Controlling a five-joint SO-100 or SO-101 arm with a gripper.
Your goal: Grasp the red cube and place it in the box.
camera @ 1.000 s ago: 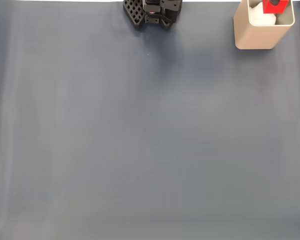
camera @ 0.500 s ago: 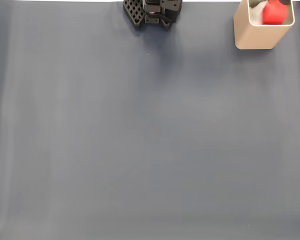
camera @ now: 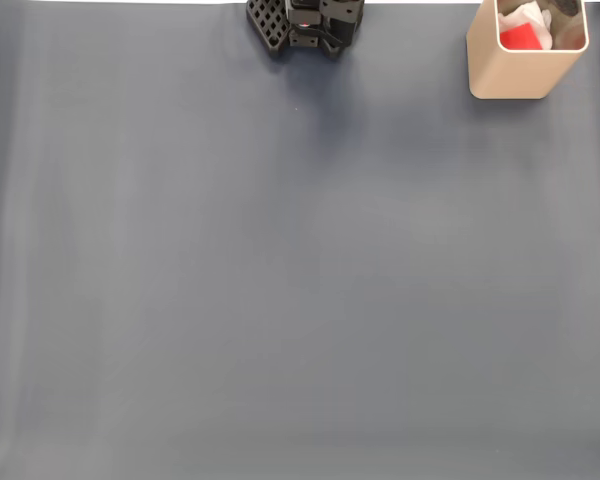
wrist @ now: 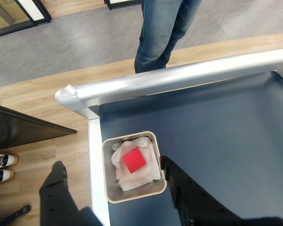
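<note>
In the wrist view my hand is hovering above the box at the worktop corner, fingers spread apart and gripping nothing, while the red cube is lying inside on white crumpled lining.

One red cube, one box, one person's legs.

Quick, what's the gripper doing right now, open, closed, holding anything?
Gripper: open and empty, fingers spread on either side of the box; the red cube lies inside it.
</note>
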